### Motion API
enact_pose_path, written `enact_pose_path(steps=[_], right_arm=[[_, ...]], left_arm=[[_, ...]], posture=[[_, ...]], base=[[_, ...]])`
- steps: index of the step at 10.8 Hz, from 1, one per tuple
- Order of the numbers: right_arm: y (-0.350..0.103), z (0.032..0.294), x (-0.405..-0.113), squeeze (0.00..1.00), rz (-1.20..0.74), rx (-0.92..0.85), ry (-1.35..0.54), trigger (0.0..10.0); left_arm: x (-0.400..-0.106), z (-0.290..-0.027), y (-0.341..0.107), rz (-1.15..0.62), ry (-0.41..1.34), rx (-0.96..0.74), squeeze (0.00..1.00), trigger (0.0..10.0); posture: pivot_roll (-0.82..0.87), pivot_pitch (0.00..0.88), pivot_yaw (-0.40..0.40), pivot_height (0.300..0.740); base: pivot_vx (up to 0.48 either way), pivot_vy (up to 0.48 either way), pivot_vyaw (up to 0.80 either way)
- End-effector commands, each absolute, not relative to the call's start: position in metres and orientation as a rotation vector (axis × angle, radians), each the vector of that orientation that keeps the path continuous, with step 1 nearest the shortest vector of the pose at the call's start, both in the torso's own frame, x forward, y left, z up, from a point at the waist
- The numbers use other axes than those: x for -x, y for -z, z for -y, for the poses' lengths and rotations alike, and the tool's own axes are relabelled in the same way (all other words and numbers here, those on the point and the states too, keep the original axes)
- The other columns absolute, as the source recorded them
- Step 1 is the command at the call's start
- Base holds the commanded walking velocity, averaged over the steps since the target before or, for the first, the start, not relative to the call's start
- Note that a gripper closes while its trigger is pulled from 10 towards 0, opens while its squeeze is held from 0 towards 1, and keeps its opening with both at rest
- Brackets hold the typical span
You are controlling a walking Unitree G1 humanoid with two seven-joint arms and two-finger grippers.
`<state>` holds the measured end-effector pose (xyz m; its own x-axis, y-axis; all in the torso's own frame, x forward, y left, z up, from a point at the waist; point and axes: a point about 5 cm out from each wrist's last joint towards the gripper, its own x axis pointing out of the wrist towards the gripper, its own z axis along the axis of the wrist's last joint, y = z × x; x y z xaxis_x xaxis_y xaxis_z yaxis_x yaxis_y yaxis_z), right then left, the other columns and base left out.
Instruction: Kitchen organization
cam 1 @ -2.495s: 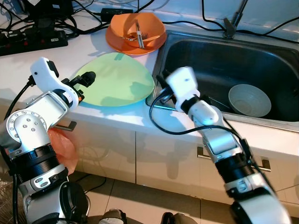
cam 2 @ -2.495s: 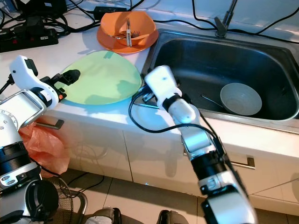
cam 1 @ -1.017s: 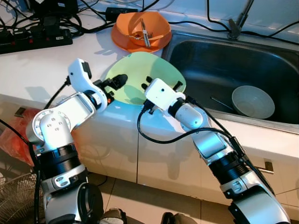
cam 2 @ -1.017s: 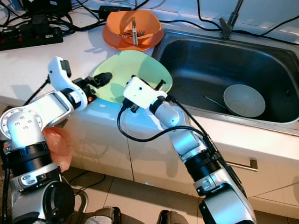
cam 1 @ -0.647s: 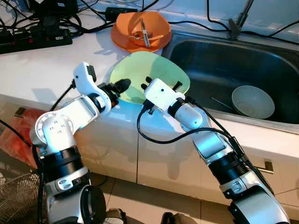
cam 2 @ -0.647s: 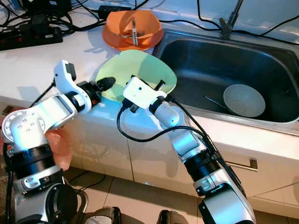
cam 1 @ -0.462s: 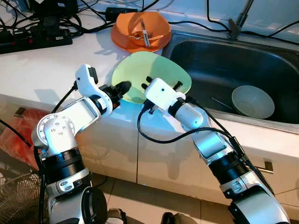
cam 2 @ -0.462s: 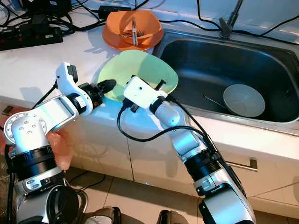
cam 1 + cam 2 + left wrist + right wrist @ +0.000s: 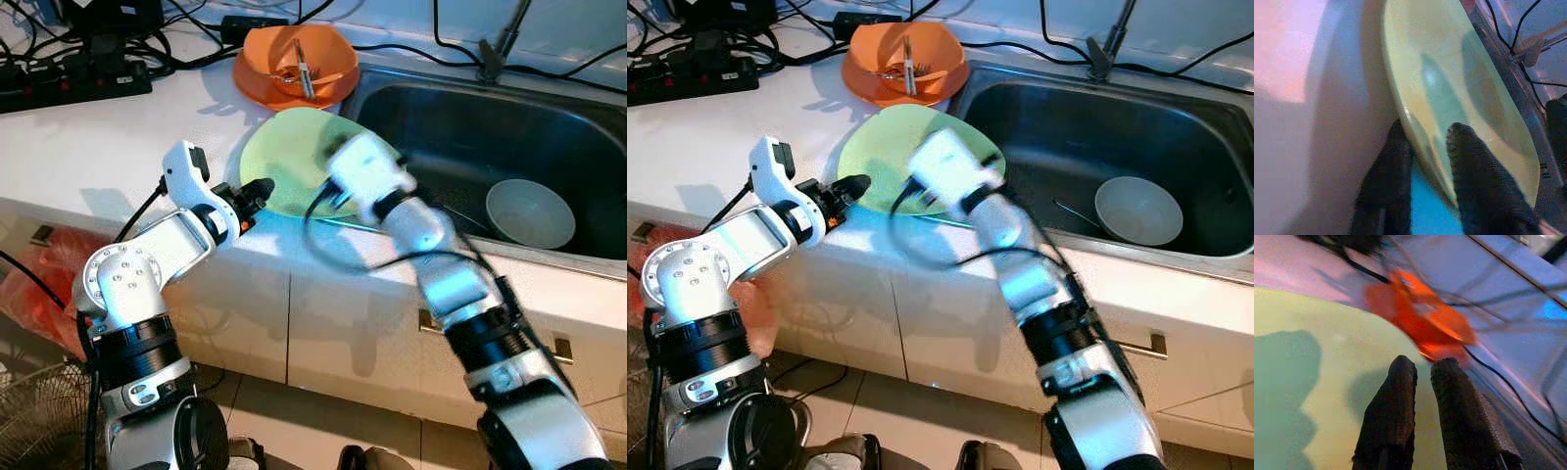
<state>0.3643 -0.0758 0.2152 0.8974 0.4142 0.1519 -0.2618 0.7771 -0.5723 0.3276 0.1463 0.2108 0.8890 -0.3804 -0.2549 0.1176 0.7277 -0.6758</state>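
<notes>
Beside the sink [image 9: 588, 245], on the white counter [image 9: 88, 137], the green plate [image 9: 294, 162] is pinched at its rim by the left gripper [image 9: 1427, 147]. Its sink-side edge is hidden by the blurred right arm. The right gripper [image 9: 1422, 369] is held over the plate, fingers nearly together, gripping nothing. An orange bowl [image 9: 279, 54] beyond the plate holds utensils; a grey bowl [image 9: 529, 211] sits in the sink.

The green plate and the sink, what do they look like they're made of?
The green plate looks like plastic or melamine: flat pale colour, thin rim, soft sheen, though glazed ceramic is possible. The left gripper has a finger on each side of its rim. The sink looks like brushed stainless steel: grey, dull reflections.
</notes>
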Motion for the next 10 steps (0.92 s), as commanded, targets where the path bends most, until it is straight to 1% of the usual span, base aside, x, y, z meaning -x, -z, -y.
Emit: enact_pose_path(steps=[1,2,5,8,9,10], right_arm=[[-0.220,0.081,-0.367,0.00,0.275,0.557,-0.330,10.0],[-0.227,0.096,-0.372,0.00,0.277,0.514,-0.223,10.0],[-0.235,0.114,-0.377,0.00,0.285,0.447,-0.097,10.0],[-0.244,0.150,-0.381,0.00,0.284,0.344,0.126,10.0],[-0.244,0.164,-0.381,0.00,0.268,0.310,0.195,10.0],[-0.242,0.171,-0.381,0.00,0.249,0.306,0.222,10.0]], left_arm=[[-0.326,-0.144,-0.211,-0.392,0.284,0.703,0.00,0.0],[-0.326,-0.144,-0.210,-0.391,0.284,0.705,0.00,0.0],[-0.326,-0.142,-0.208,-0.396,0.287,0.709,0.00,0.0],[-0.325,-0.137,-0.207,-0.401,0.301,0.703,0.00,0.0],[-0.324,-0.131,-0.206,-0.413,0.322,0.700,0.00,10.0],[-0.323,-0.127,-0.202,-0.432,0.332,0.704,0.00,10.0]], posture=[[0.09,0.127,-0.030,0.740],[0.09,0.126,-0.030,0.740],[0.08,0.124,-0.028,0.740],[0.08,0.124,-0.027,0.740],[0.08,0.124,-0.027,0.740],[0.08,0.122,-0.025,0.740]], base=[[0.000,0.000,0.00],[0.000,0.000,0.00],[0.000,0.000,0.00],[0.000,0.000,0.00],[0.000,0.000,0.00],[0.000,0.000,0.00]])
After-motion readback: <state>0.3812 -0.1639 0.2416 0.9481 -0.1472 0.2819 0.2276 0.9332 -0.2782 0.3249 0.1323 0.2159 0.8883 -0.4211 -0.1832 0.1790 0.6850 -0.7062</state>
